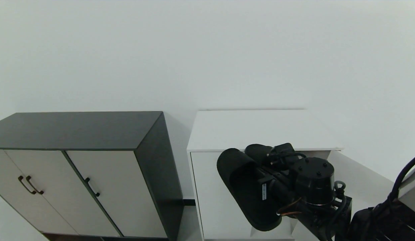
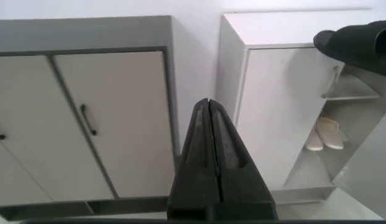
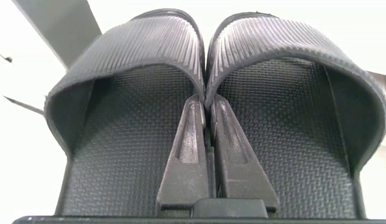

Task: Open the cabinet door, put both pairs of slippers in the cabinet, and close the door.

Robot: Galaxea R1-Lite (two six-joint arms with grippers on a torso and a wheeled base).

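Note:
A pair of black slippers (image 1: 242, 182) hangs in the air in front of the white cabinet (image 1: 254, 129), soles side by side. My right gripper (image 3: 205, 106) is shut on the two inner walls where the black slippers (image 3: 149, 93) meet. The white cabinet's door (image 1: 361, 177) stands open to the right. On a lower shelf inside lies a pair of white slippers (image 2: 324, 134). My left gripper (image 2: 209, 102) is shut with nothing in it, held back from the cabinets, facing the gap between them. The black slippers (image 2: 360, 38) hang level with the white cabinet's top.
To the left stands a dark-topped cabinet (image 1: 77, 130) with white doors (image 1: 117, 187), all closed, with dark handles (image 1: 92, 187). A narrow gap separates it from the white cabinet. A plain white wall (image 1: 207, 50) runs behind both.

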